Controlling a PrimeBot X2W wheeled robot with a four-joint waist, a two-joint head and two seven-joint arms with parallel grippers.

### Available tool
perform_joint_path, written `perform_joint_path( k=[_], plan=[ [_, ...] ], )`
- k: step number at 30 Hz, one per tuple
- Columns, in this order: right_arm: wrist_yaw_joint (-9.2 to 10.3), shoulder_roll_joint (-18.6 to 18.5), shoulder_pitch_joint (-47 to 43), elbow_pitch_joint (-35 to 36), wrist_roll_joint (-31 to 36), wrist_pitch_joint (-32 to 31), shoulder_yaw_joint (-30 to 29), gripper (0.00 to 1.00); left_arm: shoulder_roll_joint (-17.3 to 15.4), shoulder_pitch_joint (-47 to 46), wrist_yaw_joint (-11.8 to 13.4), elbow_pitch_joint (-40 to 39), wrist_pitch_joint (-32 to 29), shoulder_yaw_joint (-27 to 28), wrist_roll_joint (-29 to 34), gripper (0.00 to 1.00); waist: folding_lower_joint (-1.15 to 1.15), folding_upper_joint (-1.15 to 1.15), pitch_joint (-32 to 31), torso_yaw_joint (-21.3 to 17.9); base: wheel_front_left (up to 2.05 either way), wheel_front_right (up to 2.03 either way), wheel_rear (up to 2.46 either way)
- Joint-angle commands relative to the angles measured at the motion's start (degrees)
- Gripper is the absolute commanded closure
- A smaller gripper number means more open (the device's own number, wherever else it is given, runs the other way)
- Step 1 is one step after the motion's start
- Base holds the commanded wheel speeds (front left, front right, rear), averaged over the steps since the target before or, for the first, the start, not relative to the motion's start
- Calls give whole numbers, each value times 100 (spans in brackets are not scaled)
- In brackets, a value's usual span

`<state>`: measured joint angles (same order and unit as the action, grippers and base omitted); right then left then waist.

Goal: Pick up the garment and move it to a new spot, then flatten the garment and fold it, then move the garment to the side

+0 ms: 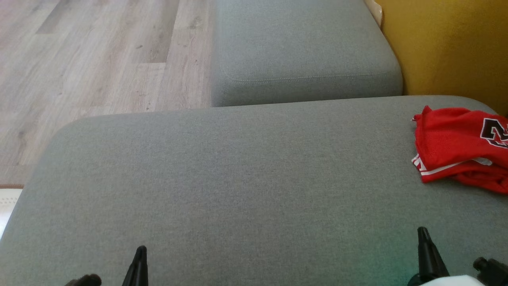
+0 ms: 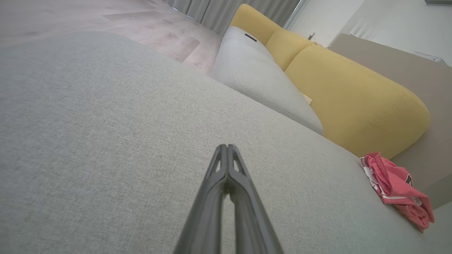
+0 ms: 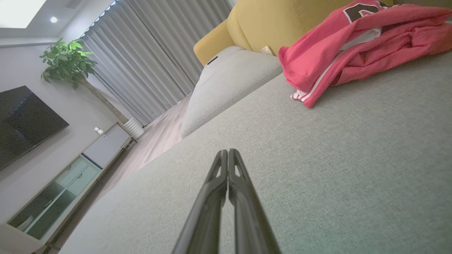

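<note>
The garment (image 1: 460, 147) is a red jersey with white trim and a dark number, lying crumpled at the right edge of the large grey cushion (image 1: 238, 178). The garment (image 2: 395, 187) sits far right in the left wrist view, and the garment (image 3: 353, 46) fills the upper right of the right wrist view. My left gripper (image 1: 139, 251) rests low at the cushion's near left, shut and empty, as its own view of the left gripper (image 2: 226, 147) confirms. My right gripper (image 1: 422, 231) is shut and empty, a short way in front of the garment; its tips (image 3: 226, 152) are pressed together.
A second grey seat cushion (image 1: 301, 51) lies beyond the large one. A yellow backrest (image 1: 452, 47) rises at the right. Wooden floor (image 1: 91, 59) spreads at the left. A TV (image 3: 24, 123), a low cabinet (image 3: 63, 180) and a potted plant (image 3: 67, 60) stand across the room.
</note>
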<state>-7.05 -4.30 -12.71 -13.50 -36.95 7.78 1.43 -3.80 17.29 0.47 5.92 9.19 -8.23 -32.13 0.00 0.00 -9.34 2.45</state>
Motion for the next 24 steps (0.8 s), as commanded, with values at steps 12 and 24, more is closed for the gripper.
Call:
perform_joint_path(
  k=[12, 24],
  plan=[
    [-20, 13, 581, 135, -891, -221, -123, 100, -94, -604, -145, -22, -194, 274, -1010, 100, 0, 0, 143, -37, 0, 0, 0],
    [-24, 34, 797, 104, -1654, -421, -235, 100, -103, -886, -252, 111, -377, 418, -1880, 100, 0, 0, 277, -72, 0, 0, 0]
  ],
)
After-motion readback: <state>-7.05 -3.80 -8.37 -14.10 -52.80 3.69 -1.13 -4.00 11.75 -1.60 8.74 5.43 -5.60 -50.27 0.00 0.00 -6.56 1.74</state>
